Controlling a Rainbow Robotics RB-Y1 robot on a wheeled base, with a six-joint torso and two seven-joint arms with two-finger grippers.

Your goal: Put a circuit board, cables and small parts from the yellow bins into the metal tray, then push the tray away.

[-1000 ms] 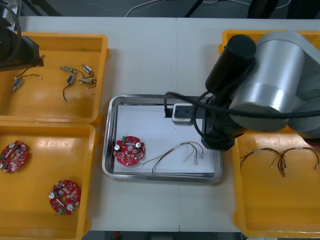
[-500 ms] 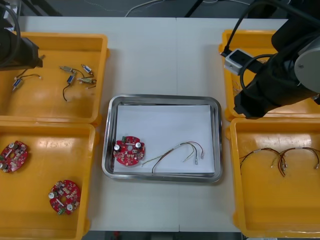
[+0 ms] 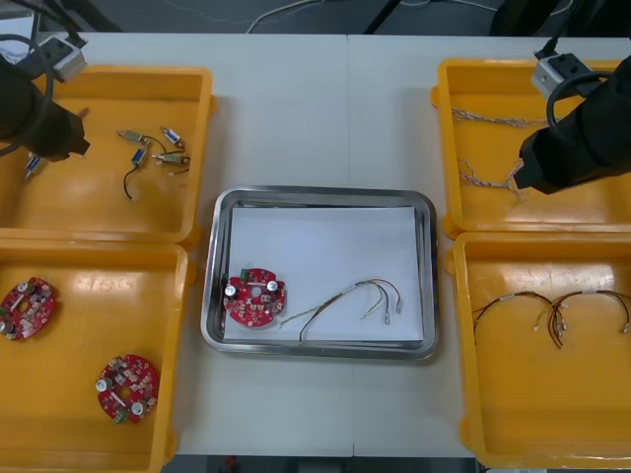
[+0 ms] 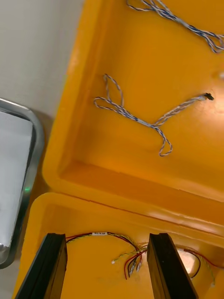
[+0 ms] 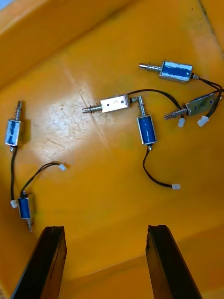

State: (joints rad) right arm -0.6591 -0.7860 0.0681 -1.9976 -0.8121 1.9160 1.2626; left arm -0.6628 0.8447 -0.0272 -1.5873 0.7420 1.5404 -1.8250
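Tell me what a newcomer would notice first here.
The metal tray in the middle stands out, holding a red circuit board and a red and yellow cable. Four yellow bins flank it; the open left gripper hangs over small metal parts, the open right gripper over twisted blue and white cables.

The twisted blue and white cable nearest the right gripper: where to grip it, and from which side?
Grip the cable at its middle stretch between the two loops, probably from straight above with the open right gripper: it lies flat in the yellow bin.
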